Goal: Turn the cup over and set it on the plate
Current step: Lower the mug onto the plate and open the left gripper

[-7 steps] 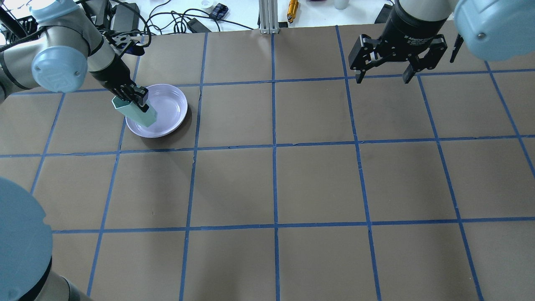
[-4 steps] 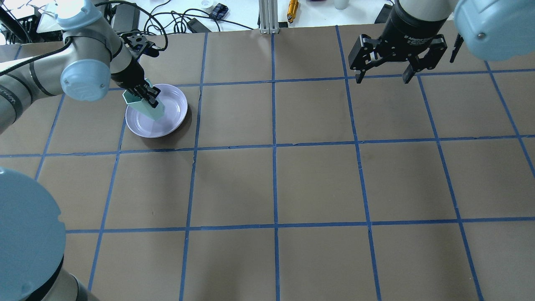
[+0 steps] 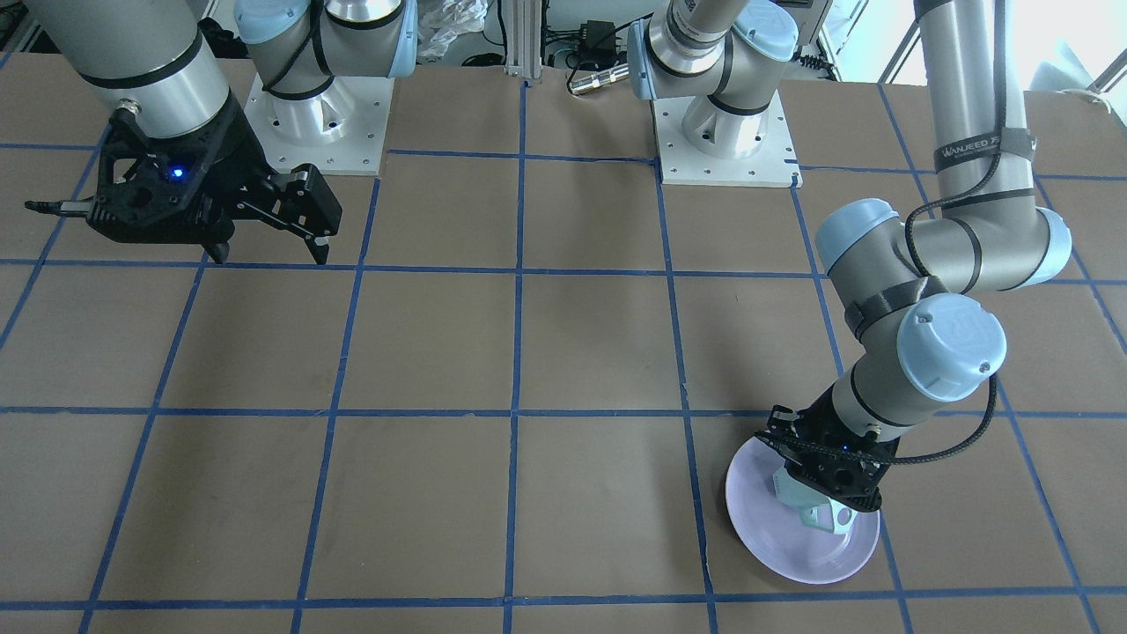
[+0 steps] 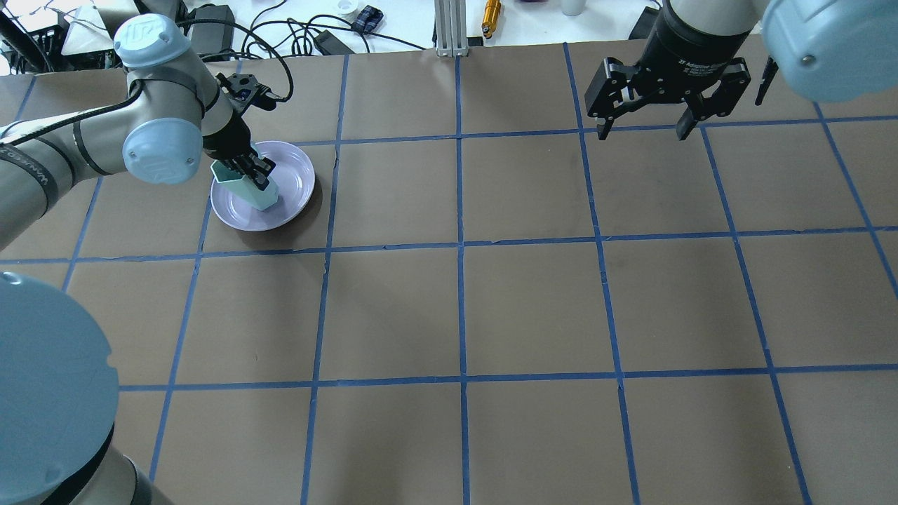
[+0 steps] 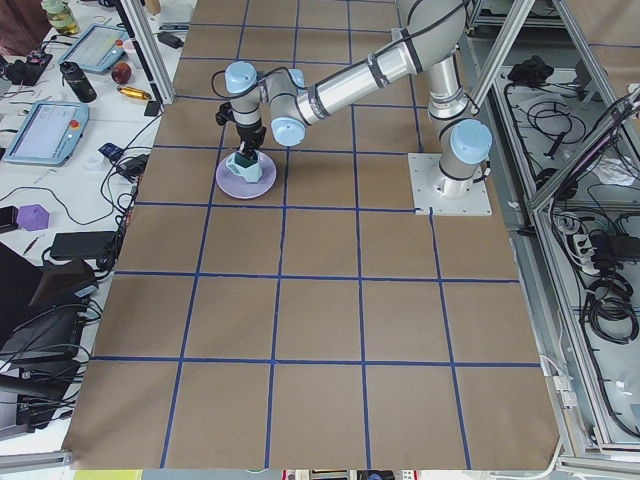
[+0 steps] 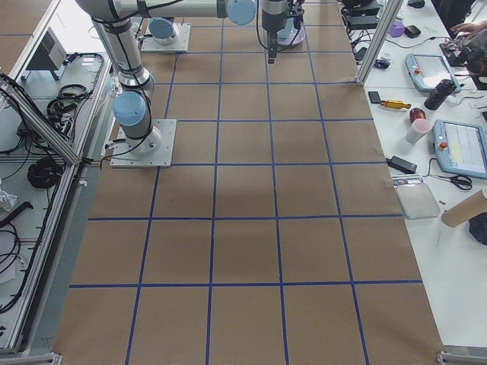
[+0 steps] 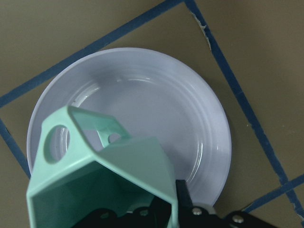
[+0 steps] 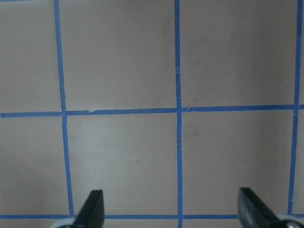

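The pale mint-green faceted cup (image 4: 244, 184) is held in my left gripper (image 4: 255, 172), which is shut on its wall. The cup is tilted, mouth up and leaning left, base down over the left half of the lavender plate (image 4: 295, 188). I cannot tell whether the base touches the plate. In the left wrist view the cup (image 7: 102, 175) shows its open mouth and angular handle above the plate (image 7: 161, 102). The front view shows the gripper (image 3: 829, 490), cup (image 3: 815, 511) and plate (image 3: 784, 533). My right gripper (image 4: 640, 130) is open and empty, far right and high over the table (image 8: 171, 197).
The table is brown paper with a blue tape grid (image 4: 461, 245). Cables, a power brick and an orange tool (image 4: 491, 15) lie beyond the far edge. Both robot bases (image 3: 726, 132) are bolted at the near side.
My left gripper has lowered the cup over the left part of the plate, moving it only slightly sideways and turning it a little. The right arm has not moved.
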`<state>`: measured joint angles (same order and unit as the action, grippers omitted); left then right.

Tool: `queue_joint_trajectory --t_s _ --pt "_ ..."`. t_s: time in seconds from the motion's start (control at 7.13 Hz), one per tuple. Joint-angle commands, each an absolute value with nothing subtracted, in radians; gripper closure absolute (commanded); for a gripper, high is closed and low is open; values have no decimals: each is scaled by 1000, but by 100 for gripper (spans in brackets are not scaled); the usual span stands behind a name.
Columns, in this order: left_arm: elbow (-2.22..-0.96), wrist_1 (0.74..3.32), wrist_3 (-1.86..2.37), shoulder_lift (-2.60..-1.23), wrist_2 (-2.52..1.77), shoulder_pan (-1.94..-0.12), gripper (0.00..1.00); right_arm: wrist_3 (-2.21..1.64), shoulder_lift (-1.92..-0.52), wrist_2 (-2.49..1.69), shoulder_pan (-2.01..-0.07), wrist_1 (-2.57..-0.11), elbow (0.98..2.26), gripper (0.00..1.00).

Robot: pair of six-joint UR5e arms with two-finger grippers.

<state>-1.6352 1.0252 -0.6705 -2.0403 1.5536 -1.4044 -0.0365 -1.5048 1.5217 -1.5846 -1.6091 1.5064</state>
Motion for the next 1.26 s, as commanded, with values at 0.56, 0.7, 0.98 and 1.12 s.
queue_joint_trajectory --t_s 0.56,0.7,0.98,1.12 --pt "-1644 1060 -646 -1972 1552 -1408 0 -37 -1505 1522 -1585 -1609 1506 0" --pt "-1643 1102 -634 -1936 1551 -1408 0 -35 -1505 1522 -1585 -1609 1506 0" --pt "-1635 1220 -565 -1840 1546 -1414 0 -35 -1505 1522 -1585 -1609 1506 0" --pt "-1635 1285 -519 -1780 1545 -1417 0 -35 -1505 1522 -1585 -1609 1506 0"
